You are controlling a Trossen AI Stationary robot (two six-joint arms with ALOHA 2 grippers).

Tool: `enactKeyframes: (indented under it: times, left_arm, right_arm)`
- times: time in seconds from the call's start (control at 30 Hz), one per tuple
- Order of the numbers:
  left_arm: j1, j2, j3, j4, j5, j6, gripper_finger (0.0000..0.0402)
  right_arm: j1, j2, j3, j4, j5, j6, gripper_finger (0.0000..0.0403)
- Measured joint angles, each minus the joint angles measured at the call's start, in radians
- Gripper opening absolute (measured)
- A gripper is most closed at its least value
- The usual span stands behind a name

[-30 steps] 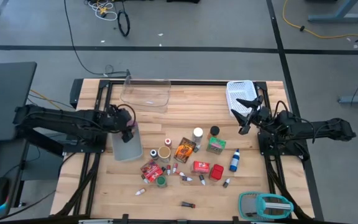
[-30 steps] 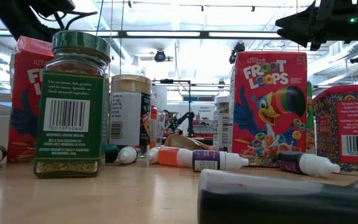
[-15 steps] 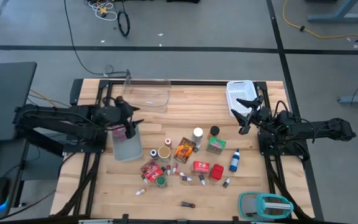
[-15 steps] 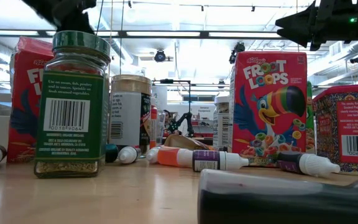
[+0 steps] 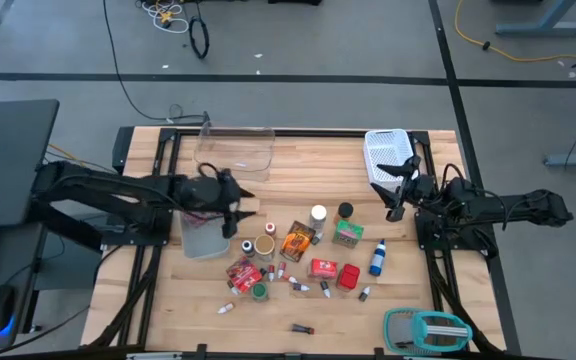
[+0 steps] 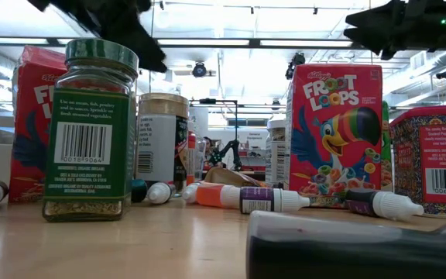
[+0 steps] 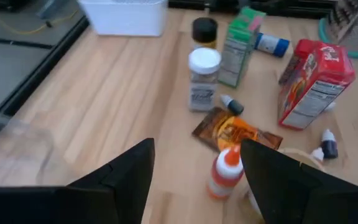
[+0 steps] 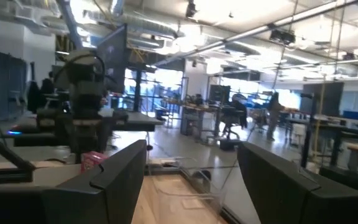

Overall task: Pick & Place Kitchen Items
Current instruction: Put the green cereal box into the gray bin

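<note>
Kitchen items point(image 5: 298, 258): two red boxes point(image 5: 322, 267); one blue bottle point(image 5: 377, 258); both claws wide, empty

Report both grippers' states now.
Left gripper: open, holding nothing, above the table beside the grey bin.
Right gripper: open, holding nothing.

A pale wooden counter point(image 5: 298, 170) is seen, on which a clear tray point(image 5: 234, 150), a white mesh basket point(image 5: 386, 152) and a grey bin point(image 5: 204, 236) are set toward the back and left. The kitchen items point(image 5: 303, 258) are scattered across its middle, and a teal-and-grey gadget point(image 5: 426, 328) lies at its front right corner.
</note>
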Motion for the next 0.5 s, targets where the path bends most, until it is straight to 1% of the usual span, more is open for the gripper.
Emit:
enactKeyframes:
  times: [0.07, 0.17, 0.3, 0.4, 0.5]
  left_arm:
    - [-0.009, 0.063, 0.000, 0.037, -0.008, 0.035, 0.0241]
    - [-0.019, 0.155, 0.000, 0.122, -0.033, 0.070, 0.0241]
    - [-0.028, 0.255, 0.000, 0.238, -0.038, 0.127, 0.0242]
    - [-0.035, 0.292, 0.000, 0.299, -0.040, 0.183, 0.0242]
    - [-0.042, 0.294, 0.000, 0.350, -0.050, 0.223, 0.0243]
  right_arm:
    - [0.000, 0.007, 0.000, -0.003, 0.001, 0.013, 0.0262]
    - [0.000, 0.025, 0.000, -0.004, -0.004, 0.077, 0.0262]
    - [0.000, 0.047, 0.000, -0.003, -0.012, 0.142, 0.0262]
    - [0.000, 0.065, 0.000, -0.002, -0.038, 0.214, 0.0262]
    - [0.000, 0.085, 0.000, -0.002, -0.090, 0.287, 0.0262]
